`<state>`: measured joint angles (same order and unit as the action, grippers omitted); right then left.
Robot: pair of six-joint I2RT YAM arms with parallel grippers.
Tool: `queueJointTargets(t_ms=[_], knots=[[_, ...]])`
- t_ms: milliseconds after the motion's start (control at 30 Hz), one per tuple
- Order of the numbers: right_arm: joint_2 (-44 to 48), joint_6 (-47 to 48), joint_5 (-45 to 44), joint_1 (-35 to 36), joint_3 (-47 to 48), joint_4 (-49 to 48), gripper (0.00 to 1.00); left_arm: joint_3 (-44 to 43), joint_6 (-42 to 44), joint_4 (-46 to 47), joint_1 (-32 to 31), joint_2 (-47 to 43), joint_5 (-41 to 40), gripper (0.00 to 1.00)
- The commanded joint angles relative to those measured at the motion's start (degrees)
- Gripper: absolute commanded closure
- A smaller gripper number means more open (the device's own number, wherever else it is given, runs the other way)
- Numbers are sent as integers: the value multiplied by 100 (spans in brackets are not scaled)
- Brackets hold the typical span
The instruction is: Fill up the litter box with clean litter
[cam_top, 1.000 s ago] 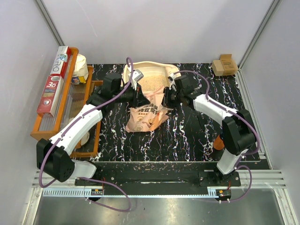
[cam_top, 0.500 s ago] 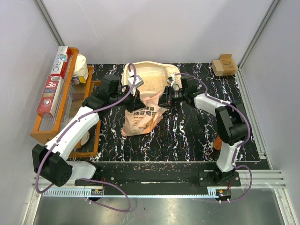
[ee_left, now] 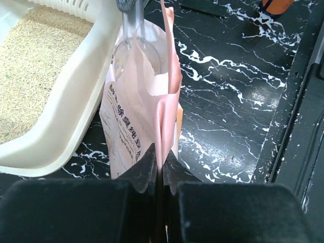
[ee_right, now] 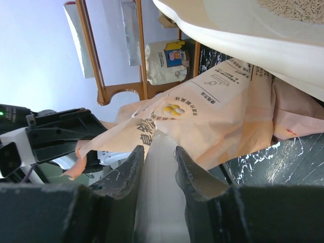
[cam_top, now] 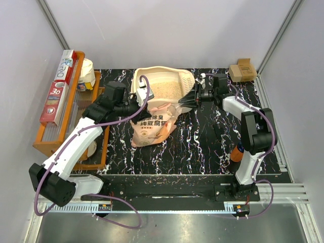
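Note:
The cream litter box [cam_top: 167,69] stands at the back of the table, and clean litter [cam_top: 164,90] covers its floor. In the left wrist view the litter box wall [ee_left: 76,101] and the litter [ee_left: 30,66] lie to the left. A pink printed bag [cam_top: 152,126] leans against the box's front. My left gripper [cam_top: 134,109] is shut on the bag's upper edge [ee_left: 161,159]. My right gripper [cam_top: 186,101] reaches in from the right, shut on a clear scoop [ee_right: 162,192]. The scoop's bowl [ee_left: 136,50] sits in the bag's mouth [ee_right: 212,116].
An orange wooden tray [cam_top: 45,136] with boxes of wrap [cam_top: 61,86] fills the left side. A small cardboard box [cam_top: 242,71] sits at the back right. An orange object [cam_top: 235,152] lies by the right arm's base.
Both grippers have drawn apart: the left pulled the bag's edge leftward, and the right arm swung back to the right. The bag has sagged lower in front of the box.

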<state>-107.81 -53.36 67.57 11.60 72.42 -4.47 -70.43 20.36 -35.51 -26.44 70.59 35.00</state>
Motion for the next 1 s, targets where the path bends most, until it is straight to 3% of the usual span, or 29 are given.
queueJointTargets(t_ms=[0, 500, 600, 733, 967], knots=[[234, -605, 239, -192, 123, -379, 100, -339, 460, 53, 7, -273, -186, 100], [375, -1044, 634, -606, 88, -809, 100, -313, 680, -106, 24, -256, -372, 100], [287, -1220, 862, -676, -70, -1186, 100, -339, 680, -114, 16, -212, -354, 100], [-11, -2494, 1109, -720, -545, -2960, 100, -427, 645, -114, 16, -124, -301, 100], [-100, -2635, 1285, -1001, -449, -3253, 100, -577, 636, -62, 24, 60, -292, 100]])
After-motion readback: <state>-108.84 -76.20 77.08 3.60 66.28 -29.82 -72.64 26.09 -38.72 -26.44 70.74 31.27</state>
